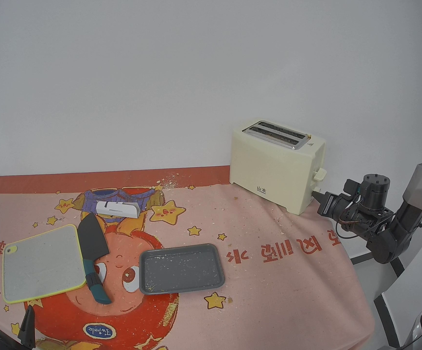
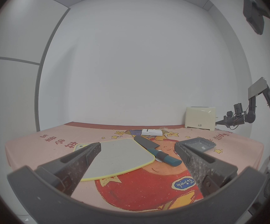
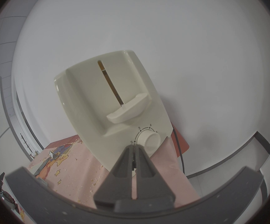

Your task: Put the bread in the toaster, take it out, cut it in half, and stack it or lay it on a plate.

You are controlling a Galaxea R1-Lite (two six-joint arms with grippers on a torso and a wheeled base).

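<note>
Cream toaster (image 1: 276, 171) — numbered dial (image 3: 149, 139) | right hand (image 3: 134, 150) closed, empty | left hand (image 2: 138, 147) wide open, empty

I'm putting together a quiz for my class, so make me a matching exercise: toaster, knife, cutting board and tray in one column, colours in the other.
Things:
1. toaster
2. knife
3. cutting board
4. tray

Colours:
A. dark grey all over
B. cream
C. teal handle
D. pale with a yellow rim

Pairs: 1-B, 2-C, 3-D, 4-A
</note>
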